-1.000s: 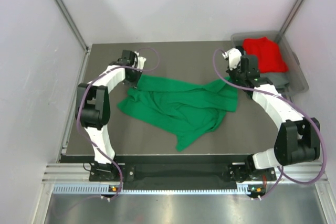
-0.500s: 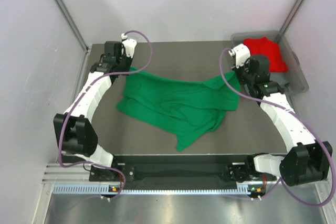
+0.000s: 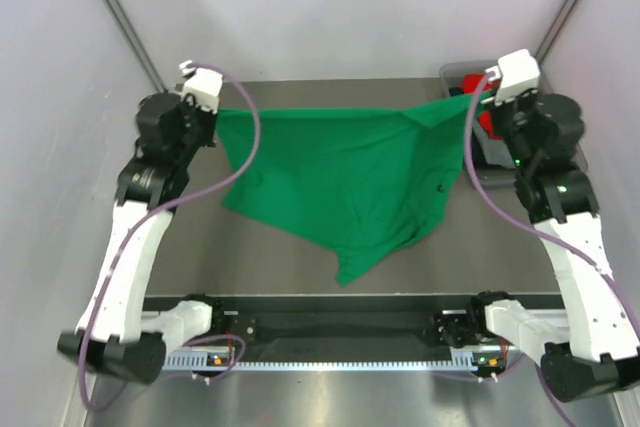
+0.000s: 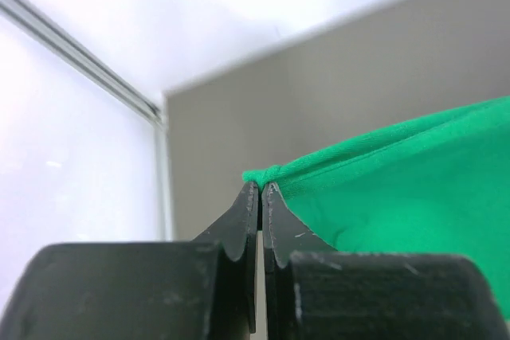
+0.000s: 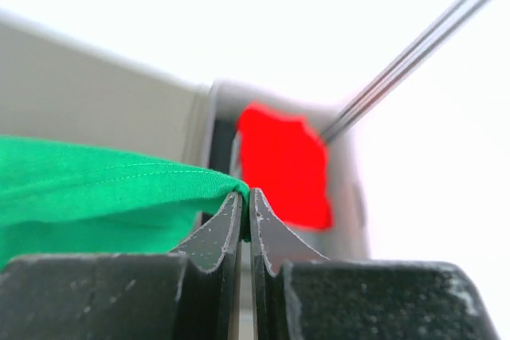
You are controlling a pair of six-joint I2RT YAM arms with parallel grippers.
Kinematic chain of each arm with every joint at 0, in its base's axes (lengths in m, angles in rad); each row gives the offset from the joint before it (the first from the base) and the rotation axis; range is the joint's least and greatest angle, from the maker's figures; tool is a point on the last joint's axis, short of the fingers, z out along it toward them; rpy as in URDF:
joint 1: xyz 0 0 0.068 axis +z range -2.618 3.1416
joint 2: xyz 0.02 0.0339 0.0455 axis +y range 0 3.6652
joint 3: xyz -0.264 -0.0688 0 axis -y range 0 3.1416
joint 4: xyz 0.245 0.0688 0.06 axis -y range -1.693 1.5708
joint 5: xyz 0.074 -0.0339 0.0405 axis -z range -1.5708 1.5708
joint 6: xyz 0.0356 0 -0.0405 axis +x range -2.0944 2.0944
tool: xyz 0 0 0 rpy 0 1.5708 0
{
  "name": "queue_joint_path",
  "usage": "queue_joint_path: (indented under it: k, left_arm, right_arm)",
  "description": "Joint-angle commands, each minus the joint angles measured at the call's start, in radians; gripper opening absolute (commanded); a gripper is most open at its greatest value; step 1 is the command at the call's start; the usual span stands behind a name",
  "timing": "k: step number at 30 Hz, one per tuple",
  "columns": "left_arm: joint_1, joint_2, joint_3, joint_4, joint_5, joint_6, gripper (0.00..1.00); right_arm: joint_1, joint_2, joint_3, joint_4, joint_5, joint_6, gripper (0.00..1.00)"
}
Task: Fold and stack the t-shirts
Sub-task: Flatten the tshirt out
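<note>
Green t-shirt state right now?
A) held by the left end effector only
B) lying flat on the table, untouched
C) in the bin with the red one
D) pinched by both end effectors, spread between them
D: the wrist views show the left end effector and the right end effector each shut on an edge of the green t-shirt, and the top view shows it spread between them.

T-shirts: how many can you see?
2: green shirt stretched between left gripper and right gripper; red shirt in the bin, far right. Others may be hidden there.
</note>
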State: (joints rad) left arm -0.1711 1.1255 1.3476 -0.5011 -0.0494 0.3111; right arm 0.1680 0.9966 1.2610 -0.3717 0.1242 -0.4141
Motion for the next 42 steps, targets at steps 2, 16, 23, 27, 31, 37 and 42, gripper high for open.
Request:
queue_joint_path:
  k: [2,16,23,27,31,37,42]
  left_arm:
    - [0.008,-0.124,0.044,-0.057,-0.013,0.046,0.00]
    - [0.010,-0.322,0.298,-0.224,-0.001,0.114,0.00]
    - [0.010,-0.372,0.475,-0.309,-0.007,0.143,0.00]
    - [0.010,-0.380,0.588,-0.326,-0.007,0.149,0.00]
    - [0.010,-0.380,0.619,-0.303,-0.024,0.172,0.00]
    - [0.010,-0.343,0.435,-0.286,-0.056,0.255,0.00]
    - [0.010,-0.305,0.059,-0.238,-0.040,0.304,0.00]
  right_arm:
    - [-0.002,-0.050,0.167,-0.032,0.064,0.031,0.00]
    - [-0.001,-0.211,0.479,-0.288,0.058,-0.077,0.00]
    - [-0.002,-0.280,0.682,-0.404,0.097,-0.172,0.00]
    - [-0.004,-0.288,0.790,-0.411,0.111,-0.193,0.00]
    - [-0.005,-0.300,0.792,-0.372,0.124,-0.233,0.00]
    - [-0.004,-0.302,0.562,-0.214,0.120,-0.295,0.00]
    - [-0.004,-0.263,0.182,-0.040,0.092,-0.331,0.00]
